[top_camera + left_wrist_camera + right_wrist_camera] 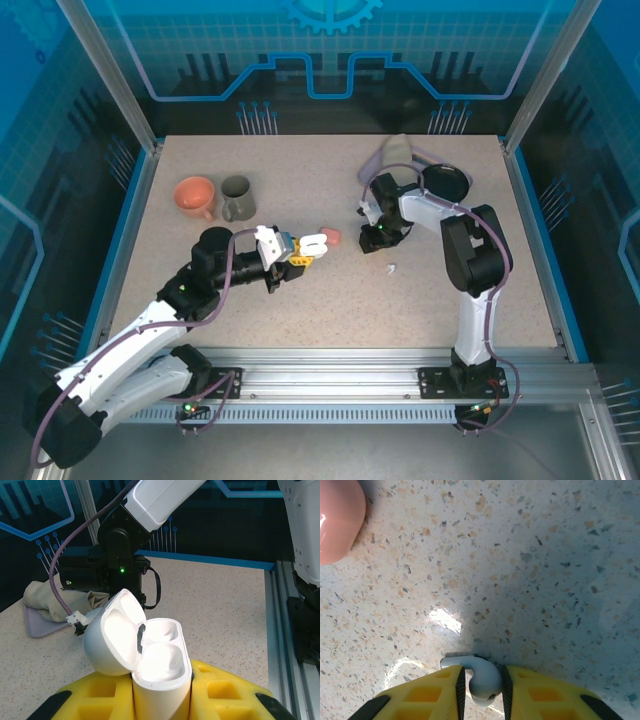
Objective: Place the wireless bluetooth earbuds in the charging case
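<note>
My left gripper (pixel 161 702) is shut on the white charging case (pixel 160 667), held upright with its lid (pixel 111 640) flipped open and both wells bare. In the top view the left gripper (pixel 292 251) holds the case (pixel 315 243) near the table's middle. My right gripper (pixel 482 686) is down at the tabletop, its pads pressed on either side of a white earbud (pixel 481 676) whose stem points left. In the top view the right gripper (pixel 377 236) is just right of a salmon-pink case (pixel 331 237). Another white earbud (pixel 393 268) lies loose on the table.
The pink case (pixel 337 520) sits close to the right gripper's upper left. An orange mug (pixel 195 196) and a grey mug (pixel 238 198) stand at the back left. A folded cloth (pixel 396 150) and a black round dish (pixel 446 181) lie at the back right.
</note>
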Robot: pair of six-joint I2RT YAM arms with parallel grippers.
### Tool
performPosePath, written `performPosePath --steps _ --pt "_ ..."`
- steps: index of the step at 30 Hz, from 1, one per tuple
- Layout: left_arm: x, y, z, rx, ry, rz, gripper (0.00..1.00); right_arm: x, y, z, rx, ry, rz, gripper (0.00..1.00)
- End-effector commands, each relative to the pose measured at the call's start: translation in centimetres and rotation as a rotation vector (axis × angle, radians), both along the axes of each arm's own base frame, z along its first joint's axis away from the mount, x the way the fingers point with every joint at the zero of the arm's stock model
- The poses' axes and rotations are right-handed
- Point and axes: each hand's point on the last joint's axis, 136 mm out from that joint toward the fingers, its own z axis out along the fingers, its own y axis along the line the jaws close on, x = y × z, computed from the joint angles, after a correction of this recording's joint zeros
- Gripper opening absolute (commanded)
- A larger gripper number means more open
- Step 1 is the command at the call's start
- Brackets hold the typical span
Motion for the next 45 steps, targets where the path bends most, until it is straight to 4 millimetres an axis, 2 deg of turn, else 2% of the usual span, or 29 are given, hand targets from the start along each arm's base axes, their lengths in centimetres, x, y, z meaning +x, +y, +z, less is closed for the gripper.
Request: performPosePath --steps 1,7,16,24,33,41,45 --pt "-0.3 -0.1 1.4 -0.016 -0.033 -0.005 0.00 -0.6 0.4 -0.9 -0.022 0.043 -0.002 0.28" --pt "-0.3 -0.1 1.4 -0.016 -0.034 -0.005 0.00 -0.4 0.6 -0.7 -0.015 0.034 -0.001 0.24" --pt "-0.3 -0.2 1.4 -0.023 -0.024 -0.007 0.00 -0.1 0.6 0.8 0.006 -0.041 0.021 0.22" --pt "-0.2 -0.4 1.4 -0.063 0.004 -0.008 0.00 -0.1 -0.2 4.5 0.024 -0.209 0.058 0.21" --pt "-0.1 -0.9 1.7 -0.114 0.027 -0.024 0.00 -1.9 -1.5 11.5 0.059 -0.510 0.126 0.21" --pt "0.3 -1.7 2.4 -0.143 0.055 -0.048 0.00 -4.7 -2.4 20.0 0.038 -0.845 0.184 0.22" --pt "0.5 -2.2 2.4 -0.154 0.071 -0.064 0.00 -6.7 -1.9 24.6 0.053 -1.015 0.225 0.22"
